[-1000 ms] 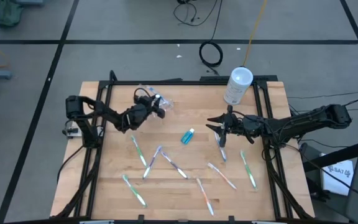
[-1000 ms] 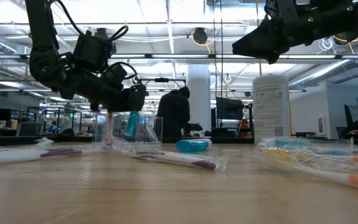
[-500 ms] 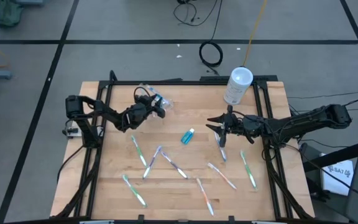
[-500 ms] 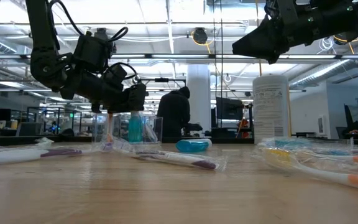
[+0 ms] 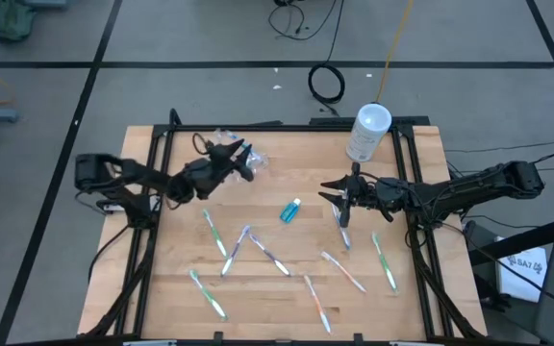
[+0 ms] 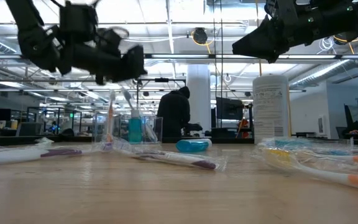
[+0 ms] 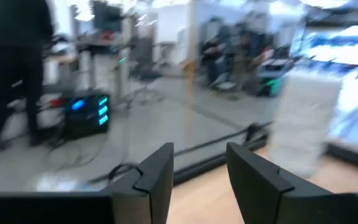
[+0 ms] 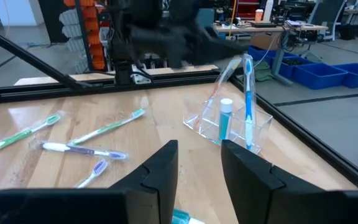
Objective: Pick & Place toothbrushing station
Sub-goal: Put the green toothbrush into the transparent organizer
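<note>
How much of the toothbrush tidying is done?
Done: a teal tube and a few toothbrushes stand in the clear holder. In hand: nothing; the left gripper and right gripper have open, empty jaws. Left: one loose tube and about eight loose toothbrushes on the table.

Two dark, near-black jointed arms flank a wooden table seen from above. At frame left, the left arm [image 5: 128,178] is a chain of blocky matte segments with thin black cable looping along it, ending in the left gripper [image 5: 241,160]. At frame right, the right arm [image 5: 469,187] is slimmer and longer, with rounded joint housings, tapering to the right gripper [image 5: 335,195], whose fingers fan into dark prongs. Seen from each wrist, the fingers [image 8: 160,171] are flat, angular black plastic blades with bevelled tips; the left pair [image 7: 160,171] looks alike.
</note>
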Controlling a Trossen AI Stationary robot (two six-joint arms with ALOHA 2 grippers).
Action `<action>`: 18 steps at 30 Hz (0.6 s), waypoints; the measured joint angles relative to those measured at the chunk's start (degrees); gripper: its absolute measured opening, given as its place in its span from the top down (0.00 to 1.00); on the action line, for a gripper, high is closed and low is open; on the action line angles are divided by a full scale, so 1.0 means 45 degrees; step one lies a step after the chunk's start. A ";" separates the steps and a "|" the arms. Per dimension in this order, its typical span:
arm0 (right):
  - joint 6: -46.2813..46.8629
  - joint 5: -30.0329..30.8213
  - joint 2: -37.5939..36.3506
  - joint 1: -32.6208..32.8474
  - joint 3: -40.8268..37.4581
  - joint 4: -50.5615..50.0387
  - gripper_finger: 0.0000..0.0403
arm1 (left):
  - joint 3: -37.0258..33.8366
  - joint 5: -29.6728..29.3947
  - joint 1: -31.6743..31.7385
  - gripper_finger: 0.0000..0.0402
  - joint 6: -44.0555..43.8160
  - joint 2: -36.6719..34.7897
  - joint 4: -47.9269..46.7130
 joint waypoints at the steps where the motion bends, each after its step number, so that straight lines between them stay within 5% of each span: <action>1: -0.0002 -0.0005 0.0000 0.0000 0.0000 0.0000 0.72 | 0.0000 0.0256 -0.0168 0.63 0.0117 -0.0334 -0.0036; 14: -0.0002 0.0019 0.0005 0.0000 0.0000 0.0005 0.72 | 0.0000 0.5620 -0.3120 0.68 -0.2795 -0.2150 -0.2032; 18: 0.0104 0.0024 0.0005 0.0000 -0.0001 0.0005 0.72 | 0.0000 0.6002 -0.4302 0.70 -0.3231 -0.2136 -0.2811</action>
